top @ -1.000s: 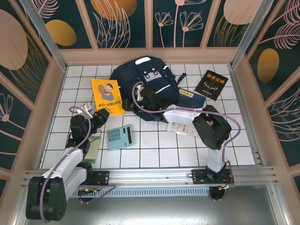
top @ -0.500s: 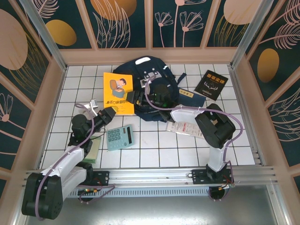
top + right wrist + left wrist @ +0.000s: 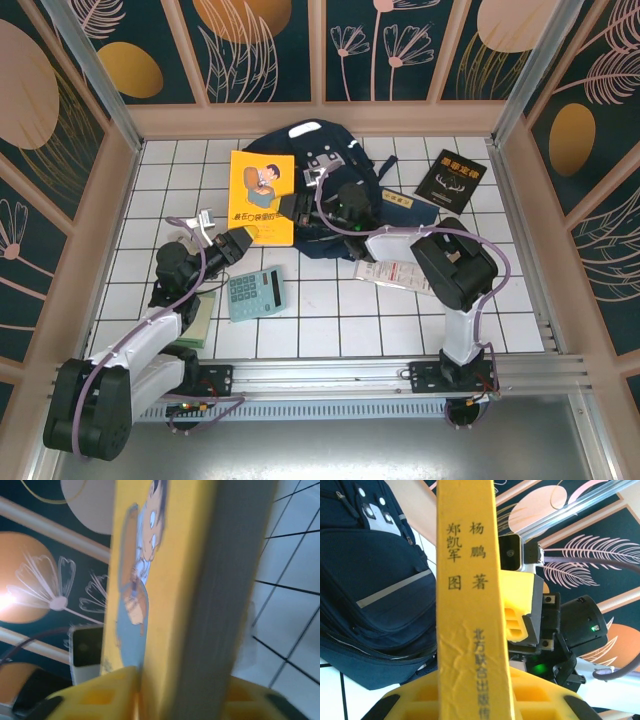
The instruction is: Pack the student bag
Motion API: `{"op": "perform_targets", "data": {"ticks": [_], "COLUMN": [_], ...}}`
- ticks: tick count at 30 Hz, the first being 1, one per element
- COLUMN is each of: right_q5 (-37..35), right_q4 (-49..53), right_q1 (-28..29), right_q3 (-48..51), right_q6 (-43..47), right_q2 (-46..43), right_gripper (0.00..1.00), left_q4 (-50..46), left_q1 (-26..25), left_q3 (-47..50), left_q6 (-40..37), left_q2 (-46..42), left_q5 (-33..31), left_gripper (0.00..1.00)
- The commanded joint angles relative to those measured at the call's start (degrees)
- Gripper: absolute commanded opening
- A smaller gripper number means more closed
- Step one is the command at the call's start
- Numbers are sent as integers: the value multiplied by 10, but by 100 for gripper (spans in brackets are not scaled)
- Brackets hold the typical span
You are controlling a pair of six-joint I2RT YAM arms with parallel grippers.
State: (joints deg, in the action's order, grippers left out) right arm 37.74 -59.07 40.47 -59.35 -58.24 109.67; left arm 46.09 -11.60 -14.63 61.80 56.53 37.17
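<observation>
Overhead camera looking down; wrist cameras both crowding yellow book (image 3: 262,197) at 11 o'clock, left also catching student bag (image 3: 375,565).

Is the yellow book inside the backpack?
No, the yellow book is outside the student bag, held by the left gripper and the right gripper.

One bag (image 3: 362,170), one calculator (image 3: 255,293), perhaps four books (image 3: 262,198).

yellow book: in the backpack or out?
Out. The left gripper and right gripper both clamp the yellow book; its whole cover shows, outside the backpack.
</observation>
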Motion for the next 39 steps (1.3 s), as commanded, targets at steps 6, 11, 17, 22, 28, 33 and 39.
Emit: {"op": "perform_targets", "data": {"ticks": [6, 11, 17, 22, 28, 33, 39], "right_q5": [11, 0, -11, -26, -64, -135, -251], "right_q4": [-41, -23, 10, 56, 121, 194, 261], "right_q1": [-7, -23, -65, -115, -175, -213, -238], "right_q3": [15, 41, 90, 145, 217, 270, 326], "right_q6": [11, 30, 63, 102, 153, 201, 240], "right_q2": [-11, -40, -98, -164, -253, -345, -463], "right_gripper": [0, 0, 0, 0, 0, 0, 0], "left_q4": [13, -74, -177, -235, -305, -350, -397], "left_q1": [-6, -7, -8, -24, -71, -136, -210], "left_q3": [-41, -64, -84, -110, -174, -244, -357], "left_q6": [-41, -89, -138, -169, -221, -274, -335], "left_q2": [-3, -11, -10, 14, 73, 152, 280], "left_q5": [17, -14, -100, -143, -212, -280, -334], "left_gripper": [15, 71, 82, 81, 76, 72, 62]}}
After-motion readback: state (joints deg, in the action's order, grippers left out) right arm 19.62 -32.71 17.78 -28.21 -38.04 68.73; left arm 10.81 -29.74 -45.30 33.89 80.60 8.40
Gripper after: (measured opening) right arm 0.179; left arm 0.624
